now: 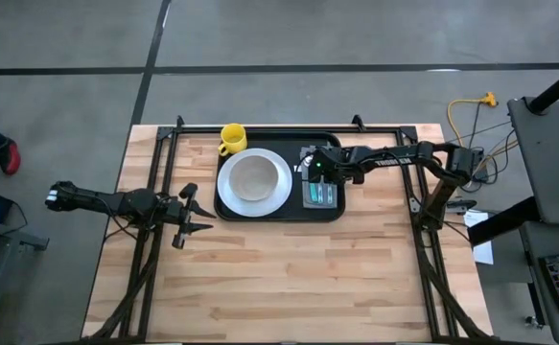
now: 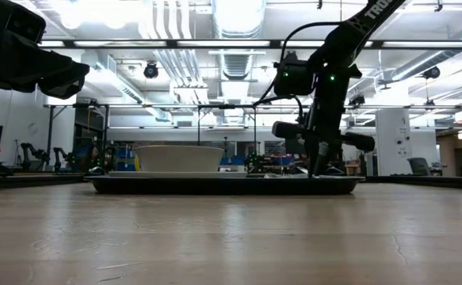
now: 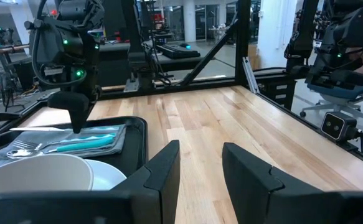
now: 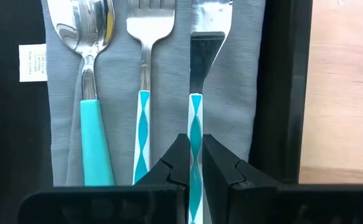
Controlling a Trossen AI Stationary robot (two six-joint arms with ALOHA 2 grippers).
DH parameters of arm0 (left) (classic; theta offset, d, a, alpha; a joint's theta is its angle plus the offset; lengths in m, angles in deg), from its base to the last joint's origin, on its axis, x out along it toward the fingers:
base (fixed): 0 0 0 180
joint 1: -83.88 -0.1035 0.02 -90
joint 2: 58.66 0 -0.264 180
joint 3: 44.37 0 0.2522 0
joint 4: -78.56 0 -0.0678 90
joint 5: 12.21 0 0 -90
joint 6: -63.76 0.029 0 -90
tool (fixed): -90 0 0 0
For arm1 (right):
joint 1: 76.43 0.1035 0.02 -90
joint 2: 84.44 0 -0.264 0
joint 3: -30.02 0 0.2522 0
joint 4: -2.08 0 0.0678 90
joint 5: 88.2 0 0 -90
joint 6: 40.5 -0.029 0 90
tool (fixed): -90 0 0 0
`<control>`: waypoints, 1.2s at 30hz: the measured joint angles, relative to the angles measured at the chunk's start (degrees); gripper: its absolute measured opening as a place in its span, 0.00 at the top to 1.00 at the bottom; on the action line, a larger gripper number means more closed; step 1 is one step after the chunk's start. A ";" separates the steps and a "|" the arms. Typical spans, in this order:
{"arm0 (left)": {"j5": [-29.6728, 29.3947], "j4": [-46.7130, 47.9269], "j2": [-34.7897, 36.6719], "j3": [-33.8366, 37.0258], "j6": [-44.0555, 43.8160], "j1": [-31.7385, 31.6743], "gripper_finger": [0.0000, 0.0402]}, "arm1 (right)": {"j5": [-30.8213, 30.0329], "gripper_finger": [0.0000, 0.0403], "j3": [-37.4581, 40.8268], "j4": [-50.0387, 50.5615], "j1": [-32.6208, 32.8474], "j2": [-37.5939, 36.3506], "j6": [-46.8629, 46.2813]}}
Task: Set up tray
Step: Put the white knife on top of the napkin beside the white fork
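The black tray (image 1: 279, 218) lies at the table's far middle. It carries a white plate (image 1: 277, 192) with a white bowl (image 1: 252, 178), and a yellow mug (image 1: 231, 139) stands at its far left corner. A grey napkin (image 4: 169, 81) at the tray's right end holds a spoon (image 4: 88, 37), a fork (image 4: 145, 37) and a knife (image 4: 203, 56), all with teal handles. My right gripper (image 4: 195, 163) points steeply down over the napkin, shut on the knife. My left gripper (image 3: 200, 163) waits open and level near the table's left edge. My right gripper pinches the knife's teal-and-white handle (image 4: 195, 124) between its two fingers, one on each narrow side. The fingers come from above, slanting down. The knife stays in line with the fork and spoon over the napkin. I cannot tell whether it is lifted off the cloth.
A black frame (image 1: 260, 127) runs along the table's far edge and down both sides. Bare wood (image 1: 289, 278) spreads between the tray and the near edge. A small white label (image 4: 33, 62) lies on the tray beside the napkin.
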State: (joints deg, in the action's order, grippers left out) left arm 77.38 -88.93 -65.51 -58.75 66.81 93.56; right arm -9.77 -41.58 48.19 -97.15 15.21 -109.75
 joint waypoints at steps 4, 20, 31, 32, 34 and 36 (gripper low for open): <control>-0.02 0.00 0.00 0.00 0.00 0.00 0.75 | 0.02 0.97 0.00 -0.06 0.02 0.00 -0.04; 0.00 0.00 0.00 0.00 0.00 0.01 0.75 | 0.05 0.97 0.21 -0.30 0.04 0.00 -0.18; -0.01 0.01 0.00 0.00 0.00 0.01 0.75 | 1.39 0.97 2.36 -3.65 -0.49 0.36 -0.11; 0.00 0.00 0.00 0.00 0.00 0.02 0.75 | 1.53 0.97 2.36 -4.08 -0.51 0.68 0.00; -0.02 0.00 0.00 0.00 0.00 0.02 0.75 | 1.83 0.97 2.08 -4.25 -0.67 1.71 -0.24; -0.01 0.01 0.00 0.00 0.00 0.01 0.75 | 3.37 0.97 1.60 -4.32 -1.18 2.91 -0.35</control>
State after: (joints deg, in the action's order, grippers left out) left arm 77.37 -88.92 -65.51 -58.75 66.81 93.57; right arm -6.40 -39.98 43.87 -98.33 18.12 -110.11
